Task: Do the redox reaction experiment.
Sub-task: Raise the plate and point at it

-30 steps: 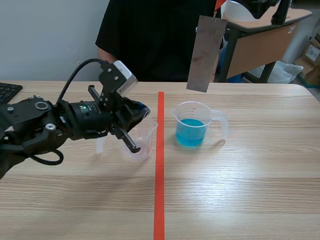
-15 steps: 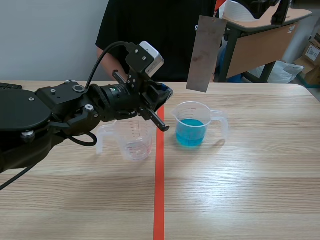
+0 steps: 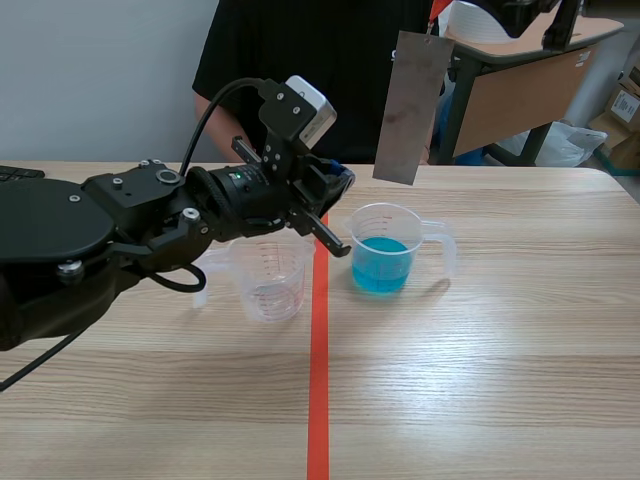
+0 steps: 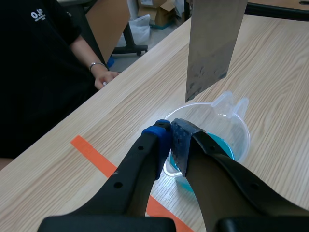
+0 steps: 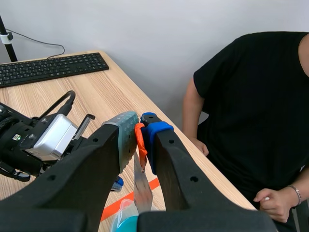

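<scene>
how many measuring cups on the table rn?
2. An empty clear cup sits just left of the orange tape line. A cup with blue liquid sits just right of it, near the metal plate hanging from the right gripper. None look hidden.

scene, top edge: orange tab (image 3: pixel 433 12) above metal plate (image 3: pixel 410 105) cropped; person (image 3: pixel 300 70) cropped above chest | scene, centre left: left arm (image 3: pixel 150 225) hides part of empty cup (image 3: pixel 270 280) rim | right wrist: blue cup (image 5: pixel 128 223) only a sliver under right claw (image 5: pixel 140 126)
</scene>
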Controlling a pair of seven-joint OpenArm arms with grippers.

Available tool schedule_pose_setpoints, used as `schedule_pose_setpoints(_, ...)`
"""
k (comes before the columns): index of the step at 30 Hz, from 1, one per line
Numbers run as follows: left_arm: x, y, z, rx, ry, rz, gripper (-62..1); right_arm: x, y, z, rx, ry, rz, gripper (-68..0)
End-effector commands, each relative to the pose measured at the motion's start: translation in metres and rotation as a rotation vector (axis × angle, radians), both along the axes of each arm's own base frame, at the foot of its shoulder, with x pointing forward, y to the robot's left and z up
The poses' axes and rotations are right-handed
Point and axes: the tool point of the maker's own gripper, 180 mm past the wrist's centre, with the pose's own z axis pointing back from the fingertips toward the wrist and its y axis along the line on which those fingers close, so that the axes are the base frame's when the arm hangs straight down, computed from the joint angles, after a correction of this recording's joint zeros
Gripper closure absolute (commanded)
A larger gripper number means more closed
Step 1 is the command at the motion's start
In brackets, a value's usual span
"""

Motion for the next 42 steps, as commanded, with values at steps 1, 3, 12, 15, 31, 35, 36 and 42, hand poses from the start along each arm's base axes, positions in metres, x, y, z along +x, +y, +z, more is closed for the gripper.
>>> schedule_pose_setpoints(1,0.005,-0.006,0.017,-0.043,-0.036,0.009,-3.1,0.0,-0.003,0.018,0.018,-0.048,0.003,-1.7)
schedule_pose_setpoints(3,0.007,-0.006,0.018,-0.045,-0.043,0.028,-3.1,0.0,-0.003,0.018,0.018,-0.048,0.003,-1.7)
schedule_pose_setpoints(12,0.004,-0.013,0.016,-0.034,-0.034,0.014,-3.1,0.0,-0.003,0.018,0.018,-0.048,0.003,-1.7)
schedule_pose_setpoints(15,0.002,-0.016,0.016,-0.035,-0.032,0.006,-3.1,0.0,-0.003,0.018,0.018,-0.048,0.003,-1.7)
schedule_pose_setpoints(31,0.002,-0.017,0.016,-0.038,-0.033,0.005,-3.1,0.0,-0.003,0.018,0.018,-0.048,0.003,-1.7)
schedule_pose_setpoints(35,0.002,-0.018,0.017,-0.042,-0.035,0.004,-3.1,0.0,-0.003,0.018,0.017,-0.048,0.003,-1.7)
schedule_pose_setpoints(36,0.002,-0.018,0.017,-0.042,-0.035,0.004,-3.1,0.0,-0.003,0.018,0.017,-0.048,0.003,-1.7)
schedule_pose_setpoints(42,0.002,-0.018,0.018,-0.047,-0.04,0.003,-3.1,0.0,-0.003,0.018,0.018,-0.048,0.003,-1.7)
